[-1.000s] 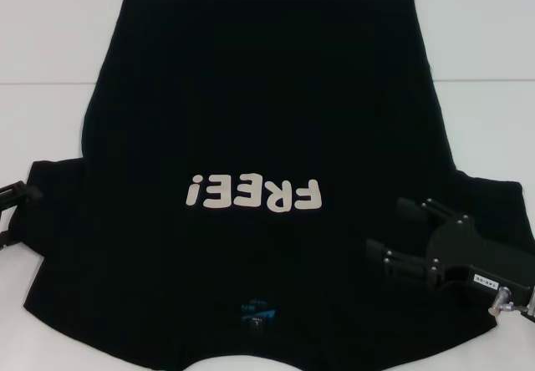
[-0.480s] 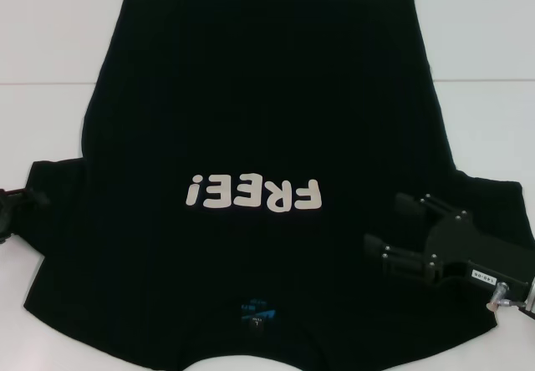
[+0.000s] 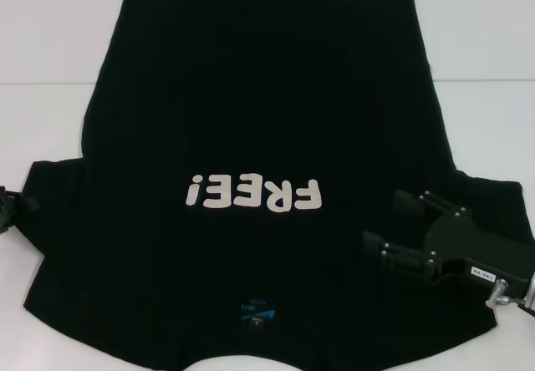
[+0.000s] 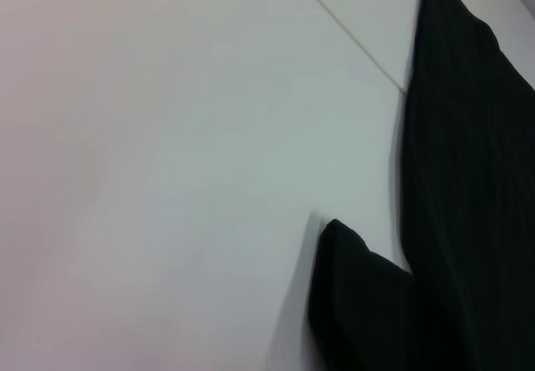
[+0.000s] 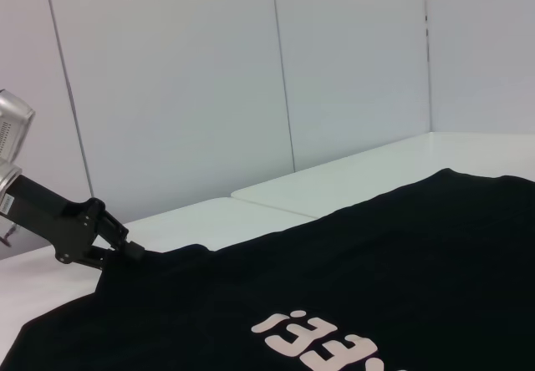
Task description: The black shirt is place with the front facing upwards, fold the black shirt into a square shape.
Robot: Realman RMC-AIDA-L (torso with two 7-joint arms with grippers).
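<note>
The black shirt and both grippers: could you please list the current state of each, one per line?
black shirt: spread flat on the white table, front up, lettering showing, not folded.
right gripper: open, over the shirt's sleeve on the robot's right.
left gripper: at the edge of the sleeve on the robot's left, low near the table.

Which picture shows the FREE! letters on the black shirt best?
The head view: the whole FREE! lettering shows there on the flat black shirt, upside down. The right wrist view catches only part of the letters at its lower edge. The left wrist view shows plain black cloth, no letters.
</note>
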